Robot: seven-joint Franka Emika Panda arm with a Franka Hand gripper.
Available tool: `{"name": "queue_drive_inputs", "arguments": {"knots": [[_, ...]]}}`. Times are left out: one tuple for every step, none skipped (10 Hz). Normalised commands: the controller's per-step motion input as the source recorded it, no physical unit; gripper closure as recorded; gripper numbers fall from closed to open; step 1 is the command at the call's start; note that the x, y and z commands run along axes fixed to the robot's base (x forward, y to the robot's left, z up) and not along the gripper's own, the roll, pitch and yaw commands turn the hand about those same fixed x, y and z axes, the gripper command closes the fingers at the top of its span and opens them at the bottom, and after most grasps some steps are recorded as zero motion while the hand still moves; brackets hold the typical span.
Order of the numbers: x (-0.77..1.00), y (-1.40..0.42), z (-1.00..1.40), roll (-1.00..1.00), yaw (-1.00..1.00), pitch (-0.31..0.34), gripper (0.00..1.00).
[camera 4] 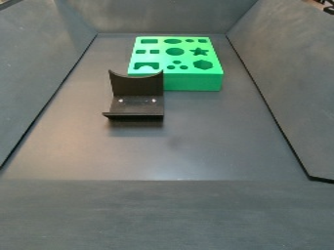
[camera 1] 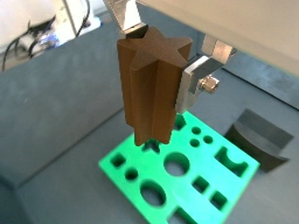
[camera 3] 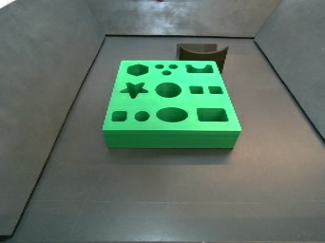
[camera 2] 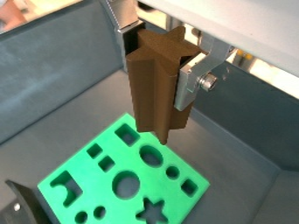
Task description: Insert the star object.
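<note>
The star object (camera 1: 149, 87) is a tall brown ridged peg, held upright between the silver fingers of my gripper (camera 1: 162, 52); it shows in both wrist views (camera 2: 155, 83). My gripper (camera 2: 158, 61) is shut on its upper part. The green block (camera 1: 122, 166) with several shaped holes lies well below the peg (camera 2: 87, 175). Its star-shaped hole (camera 3: 133, 90) is near one edge and shows in both side views (camera 4: 198, 51). Neither the gripper nor the peg is in the side views.
The dark fixture (camera 4: 133, 95) stands on the floor close beside the green block (camera 3: 165, 133) and also shows in a wrist view (camera 1: 263, 136). Grey walls (camera 3: 76, 76) slope up around the dark floor.
</note>
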Motion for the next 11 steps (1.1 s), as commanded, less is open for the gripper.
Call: {"name": "queue_drive_inputs", "arguments": {"knots": [[-0.22,0.54,-0.95,0.09,-0.43,-0.023,1.00],[-0.11,0.57,-0.96,0.12,-0.38,-0.007,1.00],[-0.11,0.56,-0.98,0.12,-0.40,0.000,1.00],[-0.11,0.55,-1.00,0.07,-0.40,0.000,1.00],[-0.03,0.41,-1.00,0.04,-0.34,-0.049,1.00],[0.07,0.03,-0.90,0.01,-0.04,-0.146,1.00],[0.00,0.00,-0.87,0.00,-0.05,-0.199,1.00],[-0.06,-0.07,-0.95,0.05,-0.15,-0.159,1.00],[-0.25,-0.05,-0.82,0.00,-0.27,-0.210,1.00],[-0.31,0.00,-0.91,0.00,-0.23,-0.176,1.00],[-0.35,0.00,-0.82,0.03,-0.14,-0.156,1.00]]}}
